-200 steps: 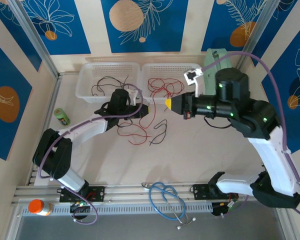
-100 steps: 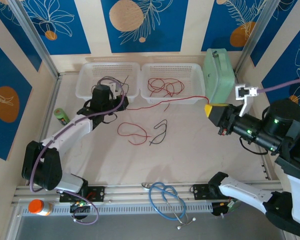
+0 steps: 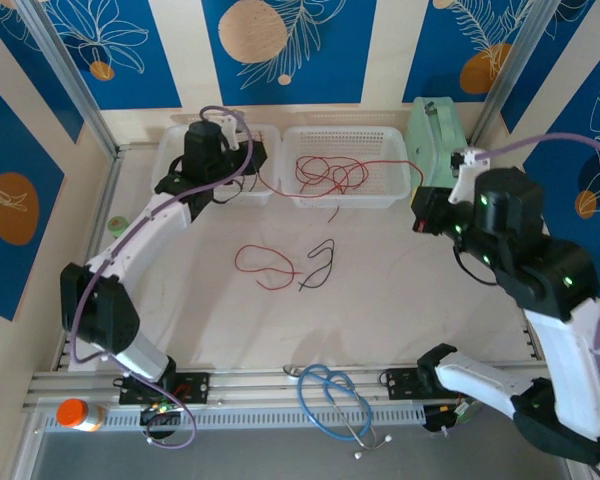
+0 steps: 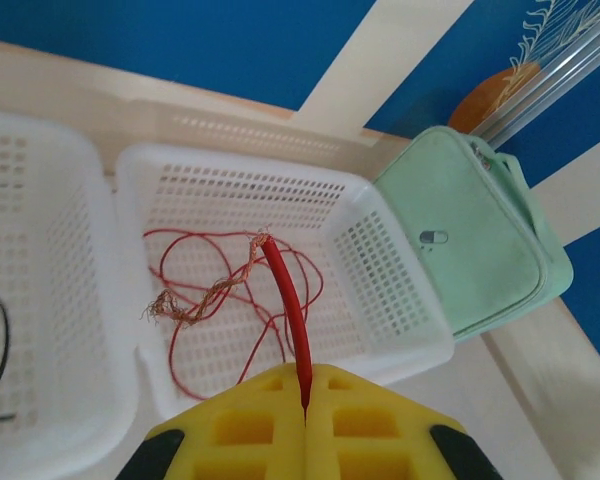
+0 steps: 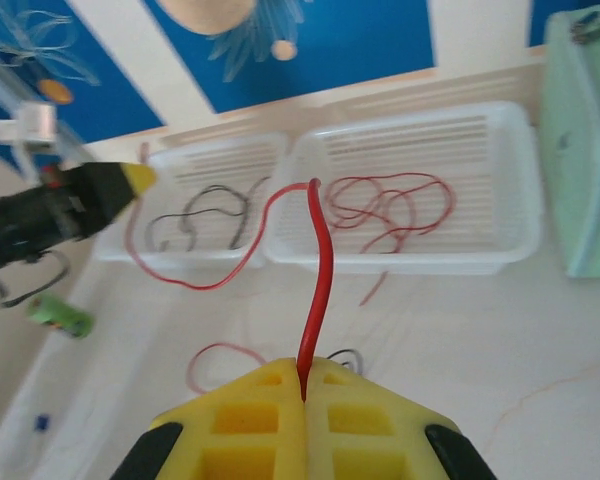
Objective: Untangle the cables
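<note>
Red cable [image 5: 323,260] | left claw [image 4: 305,388] pinches frayed end | right claw [image 5: 303,385] pinches it; right wrist shows span between

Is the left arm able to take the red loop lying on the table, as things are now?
Probably not yet. The way to the red loop looks free, but the left gripper has its jaws shut on another red cable, so it must release first.

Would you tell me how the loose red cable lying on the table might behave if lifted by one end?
The red cable lies in a loose curl on the table, so it would probably hang limp and trail. It looks thin, so likely light and easily dragged. The black cable lies close beside it and might catch.
</note>
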`<act>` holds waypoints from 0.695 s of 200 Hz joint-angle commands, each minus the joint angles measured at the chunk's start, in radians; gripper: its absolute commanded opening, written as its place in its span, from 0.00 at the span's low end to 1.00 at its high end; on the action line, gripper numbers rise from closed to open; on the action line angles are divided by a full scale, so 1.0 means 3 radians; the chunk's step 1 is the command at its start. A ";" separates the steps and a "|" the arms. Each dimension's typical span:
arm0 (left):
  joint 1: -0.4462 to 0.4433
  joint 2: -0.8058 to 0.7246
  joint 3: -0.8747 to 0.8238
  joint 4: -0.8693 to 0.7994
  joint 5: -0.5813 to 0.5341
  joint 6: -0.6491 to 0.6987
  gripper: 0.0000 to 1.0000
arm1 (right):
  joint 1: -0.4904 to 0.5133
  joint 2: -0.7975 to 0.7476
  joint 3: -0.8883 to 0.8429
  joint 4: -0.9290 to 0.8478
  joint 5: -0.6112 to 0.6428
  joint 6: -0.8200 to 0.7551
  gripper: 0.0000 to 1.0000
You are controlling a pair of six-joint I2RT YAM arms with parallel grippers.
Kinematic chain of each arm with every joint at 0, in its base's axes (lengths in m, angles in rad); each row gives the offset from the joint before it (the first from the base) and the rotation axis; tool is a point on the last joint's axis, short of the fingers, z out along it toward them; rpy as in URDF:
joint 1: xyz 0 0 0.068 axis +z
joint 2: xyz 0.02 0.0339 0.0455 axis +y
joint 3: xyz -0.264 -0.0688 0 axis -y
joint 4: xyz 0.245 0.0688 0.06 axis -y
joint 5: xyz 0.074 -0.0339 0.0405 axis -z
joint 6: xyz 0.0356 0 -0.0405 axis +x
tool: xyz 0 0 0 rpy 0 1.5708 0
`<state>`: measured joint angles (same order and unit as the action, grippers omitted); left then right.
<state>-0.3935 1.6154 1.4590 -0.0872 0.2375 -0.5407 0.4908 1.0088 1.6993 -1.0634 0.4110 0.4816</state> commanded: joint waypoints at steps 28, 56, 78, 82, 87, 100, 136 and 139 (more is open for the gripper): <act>-0.0124 0.0815 0.0817 0.0244 0.0177 0.0118 0.00 | -0.1117 0.0749 -0.0062 0.0610 -0.0942 -0.0184 0.00; -0.0190 0.1328 0.1325 0.0404 0.0083 0.0196 0.00 | -0.1443 0.1272 0.0010 0.0885 -0.1260 -0.0176 0.00; -0.0234 0.1759 0.1651 0.0580 -0.0003 0.0206 0.00 | -0.1555 0.1648 0.0065 0.1053 -0.1335 -0.0182 0.00; -0.0241 0.1840 0.1712 0.0595 -0.0020 0.0211 0.00 | -0.1565 0.1714 0.0071 0.1081 -0.1350 -0.0184 0.00; -0.0248 0.1943 0.1798 0.0597 -0.0039 0.0215 0.00 | -0.1577 0.1796 0.0082 0.1117 -0.1356 -0.0188 0.00; -0.0280 0.2198 0.2018 0.0575 -0.0106 0.0263 0.00 | -0.1592 0.1994 0.0110 0.1198 -0.1392 -0.0208 0.00; -0.0372 0.2755 0.2520 0.0424 -0.0258 0.0497 0.21 | -0.1524 0.2499 0.0239 0.1253 -0.1493 -0.0274 0.00; -0.0378 0.2790 0.2563 0.0408 -0.0268 0.0518 0.26 | -0.1517 0.2535 0.0248 0.1252 -0.1493 -0.0280 0.00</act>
<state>-0.4835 2.3726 2.1342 0.0498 0.2001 -0.4564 0.0193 1.7107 1.7199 -0.7193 0.0170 0.4294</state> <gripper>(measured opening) 0.133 0.051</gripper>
